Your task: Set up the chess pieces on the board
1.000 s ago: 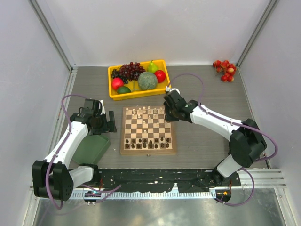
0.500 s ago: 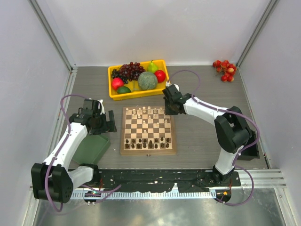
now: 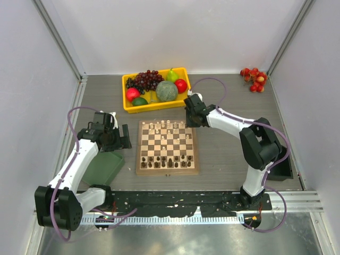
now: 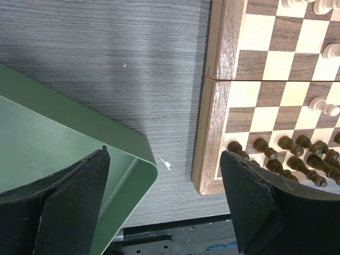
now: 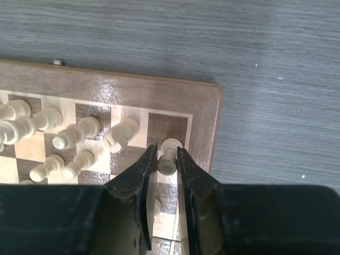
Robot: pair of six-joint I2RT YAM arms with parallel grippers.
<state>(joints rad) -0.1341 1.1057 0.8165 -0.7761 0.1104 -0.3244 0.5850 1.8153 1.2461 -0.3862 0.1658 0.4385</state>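
The board (image 3: 139,159) lies mid-table, with cream chess pieces (image 3: 164,126) along its far rows and dark ones (image 3: 167,161) along its near rows. My right gripper (image 3: 189,121) is at the board's far right corner. In the right wrist view it (image 5: 166,150) is shut on a cream piece (image 5: 168,162), whose base is at the dark corner square beside the rim (image 5: 204,122). My left gripper (image 3: 126,137) hovers open and empty left of the board. Its wrist view shows the gripper (image 4: 164,154) spanning bare table, with dark pieces (image 4: 287,159) to the right.
A yellow tray (image 3: 127,106) of fruit stands just behind the board. A green flat tray (image 3: 103,167) lies left of the board under the left arm; its corner (image 4: 133,159) shows in the left wrist view. Red fruit (image 3: 254,78) sits at the far right.
The right gripper has shifted a little toward the far right corner of the board, still shut, and its elbow has swung inward. The left arm has stayed put.
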